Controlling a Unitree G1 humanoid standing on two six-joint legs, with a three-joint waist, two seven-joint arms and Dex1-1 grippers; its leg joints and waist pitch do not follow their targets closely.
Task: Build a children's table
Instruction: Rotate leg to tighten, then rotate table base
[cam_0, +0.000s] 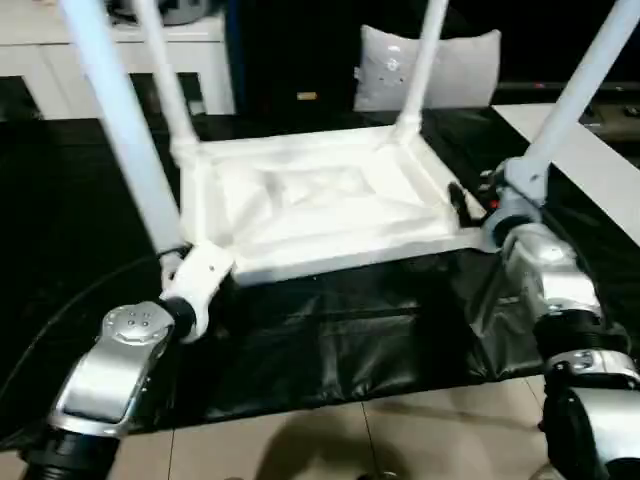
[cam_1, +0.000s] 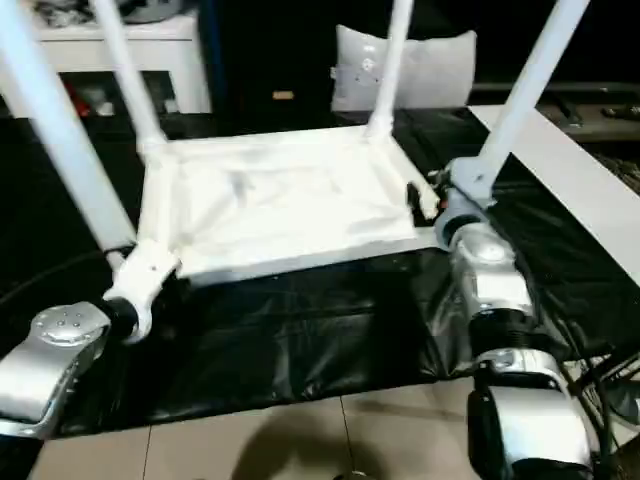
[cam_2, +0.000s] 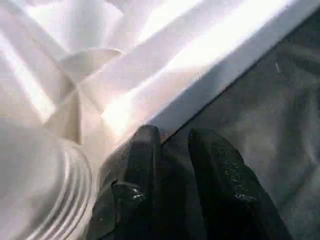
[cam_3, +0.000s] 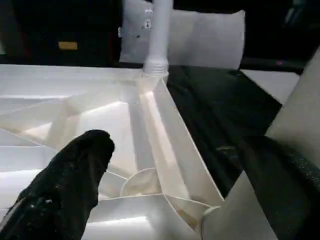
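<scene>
Here, in the left eye view, the children's table (cam_0: 320, 205) lies upside down on a black sheet (cam_0: 330, 340), ribbed underside up, with all four legs standing in its corner sockets. The left gripper (cam_0: 178, 262) sits at the near-left corner beside that leg (cam_0: 125, 130); the right gripper (cam_0: 478, 200) reaches the near-right corner at the foot of another leg (cam_0: 580, 85). Judging from this, the main risk is a leg only loosely seated: a sideways nudge from either forearm could lever it out or slide the whole top across the slick sheet.

In the right eye view, a grey-white cushion (cam_1: 430, 65) stands behind the far edge and a white cabinet (cam_1: 110, 45) behind the far-left leg, so room to tip the table backward looks tight. Bare floor tiles (cam_1: 250, 440) lie nearer the robot, giving more space there.

In the left wrist view, the fingers (cam_2: 145, 170) are close together with only a narrow gap, holding nothing visible, their tips at the top's near rim where it meets the sheet. They could snag the sheet if they pushed under.

In the right wrist view, the fingers (cam_3: 75, 175) are spread wide and empty, straddling the corner socket and the leg's base; closing off-centre might pinch a rib instead.
</scene>
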